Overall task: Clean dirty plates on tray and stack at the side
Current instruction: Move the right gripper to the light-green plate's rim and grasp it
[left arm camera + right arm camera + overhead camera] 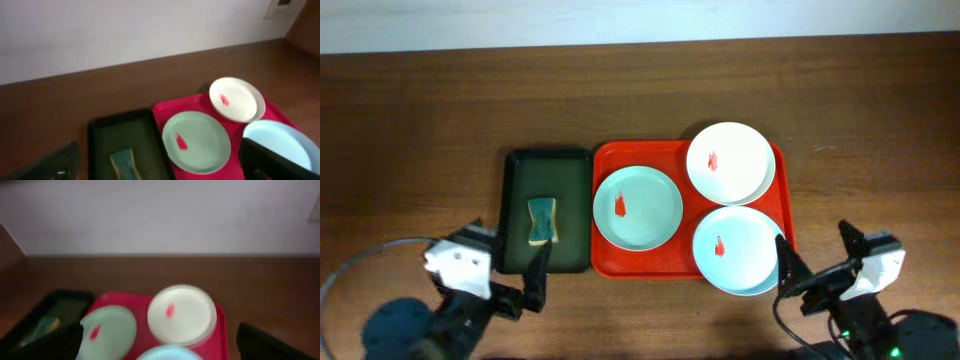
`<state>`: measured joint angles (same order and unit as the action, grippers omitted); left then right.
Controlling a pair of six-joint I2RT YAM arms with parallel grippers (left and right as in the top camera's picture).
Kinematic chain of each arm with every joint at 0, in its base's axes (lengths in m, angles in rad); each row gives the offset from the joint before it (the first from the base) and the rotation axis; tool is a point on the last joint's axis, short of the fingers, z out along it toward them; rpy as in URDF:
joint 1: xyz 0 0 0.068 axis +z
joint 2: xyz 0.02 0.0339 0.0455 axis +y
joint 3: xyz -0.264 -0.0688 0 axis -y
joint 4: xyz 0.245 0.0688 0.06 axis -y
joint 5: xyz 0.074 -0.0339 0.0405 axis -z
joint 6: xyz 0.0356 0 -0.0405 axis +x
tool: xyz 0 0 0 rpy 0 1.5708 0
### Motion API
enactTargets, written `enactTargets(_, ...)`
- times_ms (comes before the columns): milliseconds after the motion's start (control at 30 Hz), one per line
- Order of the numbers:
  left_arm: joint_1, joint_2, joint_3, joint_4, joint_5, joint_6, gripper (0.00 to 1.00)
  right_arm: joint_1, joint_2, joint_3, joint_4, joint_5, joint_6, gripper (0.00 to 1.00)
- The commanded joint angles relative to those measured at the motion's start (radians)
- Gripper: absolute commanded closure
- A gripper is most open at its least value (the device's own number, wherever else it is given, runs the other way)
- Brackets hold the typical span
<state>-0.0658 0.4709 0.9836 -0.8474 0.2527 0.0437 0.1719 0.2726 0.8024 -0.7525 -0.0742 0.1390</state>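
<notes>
The red tray [610, 155] holds three plates, each with a small red smear: a mint-green plate [638, 207] at the left, a white plate [729, 162] at the back right, and a pale mint plate [740, 250] at the front right. My left gripper [506, 258] is open and empty near the table's front edge, by the front of the dark green tray. My right gripper [819, 254] is open and empty, just right of the pale front plate. The left wrist view shows the mint plate [197, 142] and white plate [236, 99].
A dark green tray [520, 170] lies left of the red tray, with a green-and-yellow sponge [542, 221] on it. Bare wooden table surrounds both trays. A pale wall runs along the far edge. A cable loops at the front left.
</notes>
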Motion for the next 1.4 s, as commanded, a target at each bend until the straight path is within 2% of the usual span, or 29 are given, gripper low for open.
enactTargets(0, -0.003, 0.146, 0.206, -0.133, -0.063, 0.006, 0.01, 0.005, 0.199, 0.210, -0.147, -0.023, 0.027, 0.02)
enactTargets(133, -0.003, 0.360, 0.446, -0.313, -0.063, 0.019, 0.01, 0.005, 0.518, 0.544, -0.427, -0.024, 0.027, 0.01)
enactTargets(267, -0.003, 0.583, 0.675, -0.515, -0.059, 0.019, 0.01, 0.005, 0.715, 0.753, -0.562, -0.040, 0.027, 0.02)
enactTargets(367, -0.003, 0.787, 0.858, -0.689, 0.047, 0.018, 0.01, 0.005, 0.776, 0.791, -0.571, -0.074, 0.027, 0.02)
enactTargets(467, -0.004, 0.917, 0.881, -0.767, 0.133, 0.018, 0.01, 0.005, 0.809, 0.791, -0.596, -0.210, 0.027, 0.01)
enactTargets(500, -0.003, 0.942, 0.880, -0.782, 0.132, 0.018, 0.01, 0.005, 0.818, 0.790, -0.603, -0.210, 0.027, 0.12)
enactTargets(533, -0.003, 0.966, 0.880, -0.805, 0.132, 0.018, 0.23, 0.005, 0.832, 0.790, -0.614, -0.210, 0.029, 0.30)
enactTargets(567, -0.003, 0.981, 0.880, -0.817, 0.126, 0.018, 0.81, 0.005, 0.846, 0.790, -0.627, -0.210, 0.045, 0.45)
enactTargets(600, -0.003, 0.995, 0.878, -0.834, 0.100, 0.017, 1.00, 0.005, 0.871, 0.790, -0.654, -0.211, 0.067, 0.82)
enactTargets(633, -0.004, 0.995, 0.870, -0.837, 0.064, -0.008, 1.00, 0.005, 0.890, 0.786, -0.669, -0.210, 0.077, 0.95)
enactTargets(700, -0.004, 0.983, 0.855, -0.840, -0.019, -0.094, 1.00, 0.005, 0.930, 0.761, -0.680, -0.211, 0.111, 0.96)
enactTargets(767, -0.004, 0.967, 0.838, -0.840, -0.054, -0.127, 1.00, 0.005, 0.970, 0.729, -0.680, -0.211, 0.129, 0.95)
enactTargets(800, -0.004, 0.956, 0.821, -0.840, -0.063, -0.127, 1.00, 0.005, 0.995, 0.715, -0.676, -0.211, 0.129, 0.91)
enactTargets(833, -0.004, 0.948, 0.800, -0.840, -0.067, -0.127, 1.00, 0.005, 1.019, 0.704, -0.672, -0.211, 0.129, 0.77)
enactTargets(867, -0.003, 0.942, 0.775, -0.840, -0.071, -0.127, 1.00, 0.005, 1.047, 0.699, -0.671, -0.211, 0.129, 0.57)
enactTargets(900, -0.003, 0.942, 0.741, -0.836, -0.084, -0.127, 1.00, 0.005, 1.084, 0.699, -0.671, -0.211, 0.129, 0.50)
enactTargets(1000, -0.003, 0.942, 0.655, -0.787, -0.104, -0.127, 0.99, 0.005, 1.160, 0.699, -0.671, -0.213, 0.129, 0.50)
enactTargets(1033, -0.003, 0.942, 0.628, -0.776, -0.104, -0.127, 0.95, 0.005, 1.183, 0.699, -0.671, -0.223, 0.129, 0.50)
enactTargets(1167, -0.003, 0.942, 0.559, -0.726, -0.105, -0.127, 0.89, 0.005, 1.246, 0.699, -0.645, -0.256, 0.129, 0.49)
enactTargets(1200, -0.003, 0.943, 0.549, -0.705, -0.105, -0.127, 0.83, 0.006, 1.259, 0.699, -0.629, -0.256, 0.129, 0.49)
enactTargets(1233, -0.003, 0.943, 0.543, -0.678, -0.105, -0.128, 0.82, 0.006, 1.271, 0.699, -0.617, -0.256, 0.129, 0.49)
enactTargets(1367, -0.003, 0.943, 0.535, -0.599, -0.153, -0.216, 0.78, 0.007, 1.308, 0.699, -0.587, -0.256, 0.129, 0.48)
